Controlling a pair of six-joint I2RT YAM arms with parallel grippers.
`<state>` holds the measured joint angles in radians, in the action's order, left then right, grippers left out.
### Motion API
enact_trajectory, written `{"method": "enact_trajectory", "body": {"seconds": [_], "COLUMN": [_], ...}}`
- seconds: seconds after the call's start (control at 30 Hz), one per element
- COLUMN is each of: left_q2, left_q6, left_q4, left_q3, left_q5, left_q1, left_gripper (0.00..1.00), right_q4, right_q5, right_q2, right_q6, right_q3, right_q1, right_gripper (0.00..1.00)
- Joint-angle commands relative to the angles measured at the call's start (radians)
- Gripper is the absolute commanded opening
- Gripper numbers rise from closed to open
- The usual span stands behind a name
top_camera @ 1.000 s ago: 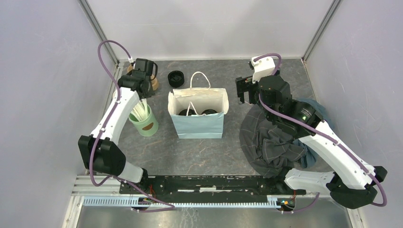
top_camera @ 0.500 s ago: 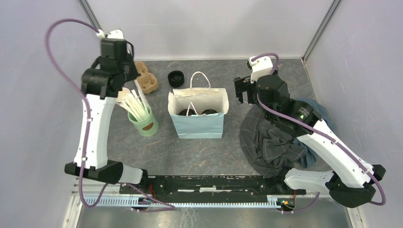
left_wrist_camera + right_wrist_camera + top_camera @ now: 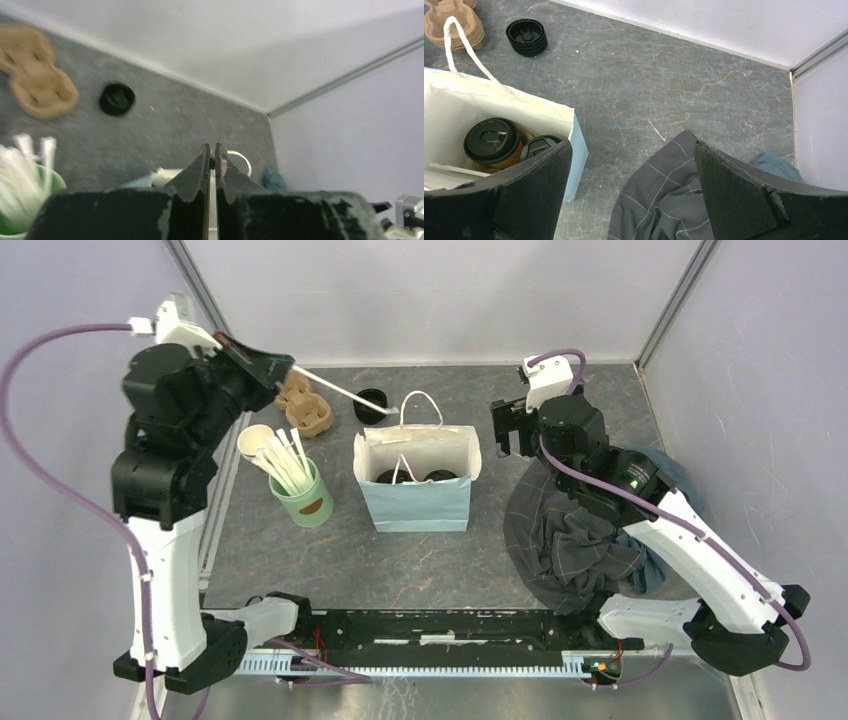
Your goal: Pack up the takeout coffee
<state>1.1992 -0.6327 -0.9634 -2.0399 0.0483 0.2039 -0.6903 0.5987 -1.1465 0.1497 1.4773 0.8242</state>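
Top external view: the two takeout coffees stand upright side by side inside the paper bag [image 3: 415, 508] at the middle of the bench [image 3: 420, 570]. The first cup [image 3: 392, 477] is at 9 o'clock and the second cup [image 3: 440, 476] at 3 o'clock, both black lids up, with the bag's white handles arching over them.

The left tool [image 3: 285, 368] is raised high at 10 o'clock from the bag. Its fingers are pinched almost together on one end of a thin white stick [image 3: 340, 391], which slants out toward 4 o'clock; its free tip appears over the stack of black lids [image 3: 371, 406].

The right tool [image 3: 505, 430] hangs at 2 o'clock from the bag with its fingers spread wide and nothing between them. Its wrist view looks down on the bag's open mouth and both lids.

A green cup [image 3: 308, 502] full of white sticks sits at 9 o'clock from the bag. Brown cardboard carriers [image 3: 305, 412] lie at 10 o'clock, and a rumpled dark cloth [image 3: 570, 540] lies at 4 o'clock.
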Motion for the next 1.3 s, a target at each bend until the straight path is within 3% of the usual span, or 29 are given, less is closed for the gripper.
{"method": "enact_trajectory", "body": {"seconds": [0.0, 0.17, 0.3, 0.53, 0.7, 1.27], "left_q2": [-0.032, -0.114, -0.108, -0.113, -0.119, -0.169], "left_q6": [-0.239, -0.364, -0.358, -0.393, -0.416, -0.430], "left_q4": [0.218, 0.537, 0.582, 0.620, 0.602, 0.539], "left_q3": [0.248, 0.573, 0.660, 0.791, 0.848, 0.882], "left_q5": [-0.173, -0.262, -0.275, -0.186, -0.120, -0.035], "left_q1": [-0.004, 0.000, 0.039, 0.203, 0.274, 0.275], "left_gripper": [0.02, 0.02, 0.02, 0.02, 0.02, 0.02], "right_q4": [0.029, 0.029, 0.024, 0.011, 0.004, -0.003], "right_q5": [0.012, 0.016, 0.019, 0.042, 0.046, 0.042], "right_q2": [0.026, 0.043, 0.056, 0.075, 0.080, 0.084], "right_q6": [0.013, 0.019, 0.028, 0.037, 0.046, 0.059], "right_q3": [0.022, 0.004, -0.001, -0.007, -0.008, -0.009], "right_q1": [-0.001, -0.002, -0.001, -0.002, -0.001, -0.002], "right_gripper": [0.98, 0.98, 0.98, 0.98, 0.98, 0.98]}}
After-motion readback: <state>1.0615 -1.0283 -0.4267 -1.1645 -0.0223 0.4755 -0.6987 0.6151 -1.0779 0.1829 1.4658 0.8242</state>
